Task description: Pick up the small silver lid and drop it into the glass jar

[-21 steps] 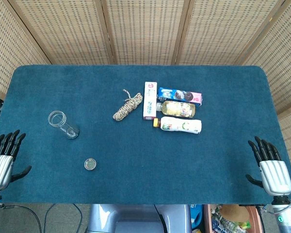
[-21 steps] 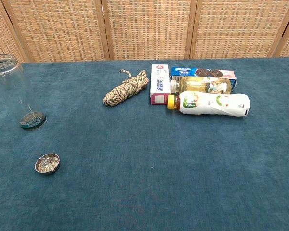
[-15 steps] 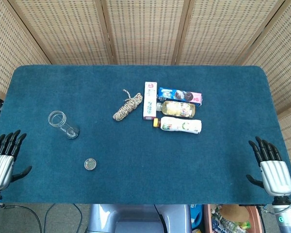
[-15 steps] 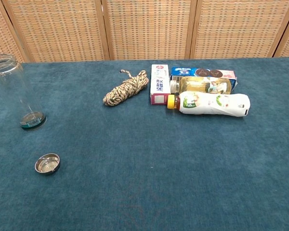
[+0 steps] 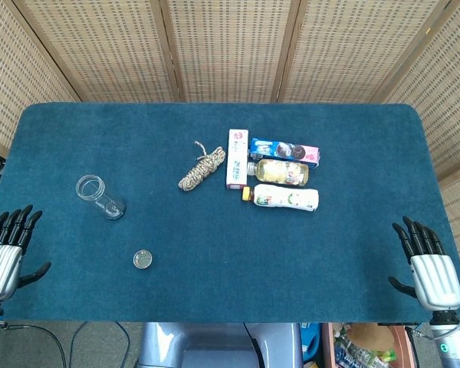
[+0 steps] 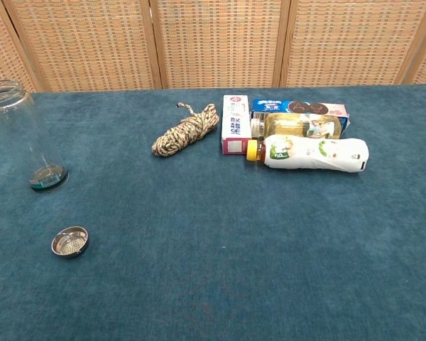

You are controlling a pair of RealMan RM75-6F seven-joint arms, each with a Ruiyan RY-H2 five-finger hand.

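Hands hover above the near corners of the blue bench point(image 5: 215, 307): left hand point(image 5: 4, 253) and right hand point(image 5: 425, 264) both have fingers spread, holding nothing. The small silver lid point(image 5: 142, 259) sits near the left, well apart from either hand. The glass jar point(image 5: 100, 196) stands upright just beyond it, further left.

Cut off and hard to read

Both hands are missing from the chest view; the head view clips the left hand point(image 5: 1, 257) at its edge. The glass jar point(image 6: 23, 135) touches the chest view's left border. Print on the bottles point(image 5: 285, 197) is illegible.
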